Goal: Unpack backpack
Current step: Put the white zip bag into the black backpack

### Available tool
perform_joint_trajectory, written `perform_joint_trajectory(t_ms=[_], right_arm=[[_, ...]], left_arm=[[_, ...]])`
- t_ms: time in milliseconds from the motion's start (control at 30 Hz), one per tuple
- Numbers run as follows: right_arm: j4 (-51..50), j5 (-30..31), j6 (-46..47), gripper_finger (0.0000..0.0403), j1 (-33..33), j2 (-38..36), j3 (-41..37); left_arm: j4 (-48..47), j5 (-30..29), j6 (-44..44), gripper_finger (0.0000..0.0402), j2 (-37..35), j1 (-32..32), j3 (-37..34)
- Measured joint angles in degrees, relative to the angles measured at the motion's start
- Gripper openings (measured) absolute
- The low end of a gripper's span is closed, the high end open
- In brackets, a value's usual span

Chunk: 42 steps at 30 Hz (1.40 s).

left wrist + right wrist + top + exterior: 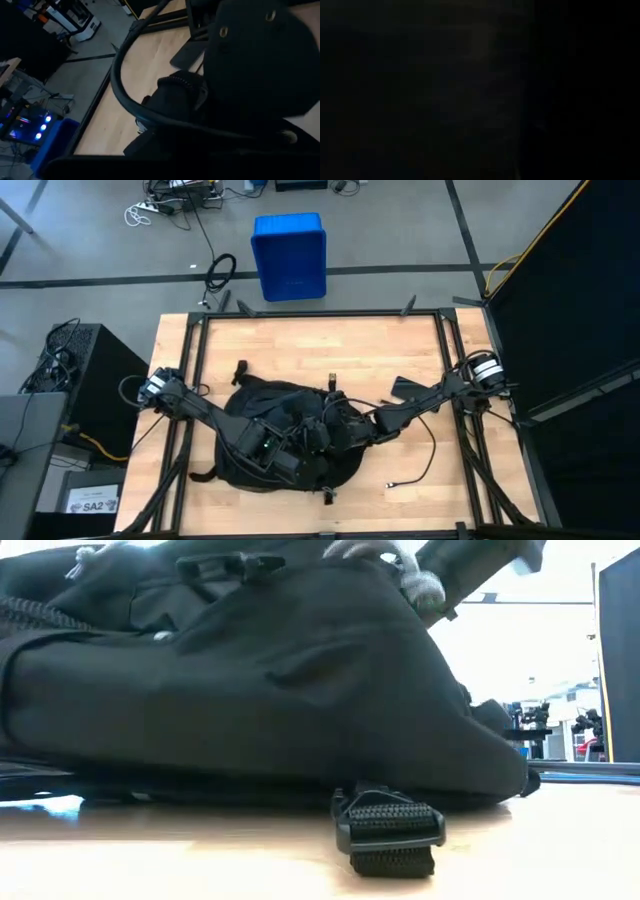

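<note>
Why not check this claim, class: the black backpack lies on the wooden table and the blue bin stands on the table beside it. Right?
Wrong on the bin. The high view shows the backpack on the table, but the bin stands on the floor beyond it.

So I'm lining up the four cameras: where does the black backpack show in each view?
High view: backpack at the table's middle, under both arms.
Low view: it fills the upper left, its strap buckle in front on the wood.
Left wrist view: dark fabric, probably the backpack, at centre.
Right wrist view: all dark, cannot tell.
Shared landmark: the wooden table.
</note>
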Motion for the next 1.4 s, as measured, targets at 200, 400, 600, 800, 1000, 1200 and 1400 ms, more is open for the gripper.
perform_joint_trajectory(t_ms=[200, 400, 600, 800, 1000, 1200, 1400], right_arm=[[-4.3, -10.6, 1.7, 0.0169, 3.8, -6.4, -0.1], [-15.0, -19.2, 4.3, 0.0233, 7.7, -13.6, -0.1], [-22.9, -23.5, 8.1, 0.0248, 10.8, -15.5, -0.1], [-20.2, -25.0, 8.0, 0.0231, 10.5, -12.7, -3.0], [-21.0, -28.0, 9.1, 0.0219, 8.3, -12.9, -5.9], [-22.8, -28.0, 9.3, 0.022, 9.0, -15.7, -5.9], [-24.0, -27.9, 10.6, 0.0233, 11.1, -19.2, -5.9]], left_arm=[[0.2, 0.6, -1.5, 0.0, -0.1, -0.4, -1.8], [-2.3, 0.6, -3.6, 0.0, -0.1, -2.0, -2.3], [-4.2, 0.6, -6.3, 0.0, -0.1, -3.9, -2.3], [-4.2, 0.5, -6.6, 0.0, -0.1, -5.1, -2.3], [-5.1, 0.2, -6.7, 0.0, -0.1, -5.1, -2.3], [-5.3, 1.3, -6.8, 0.0, -0.1, -5.2, -2.3], [-5.5, 1.5, -7.7, 0.0, -0.1, -5.2, -2.3]])
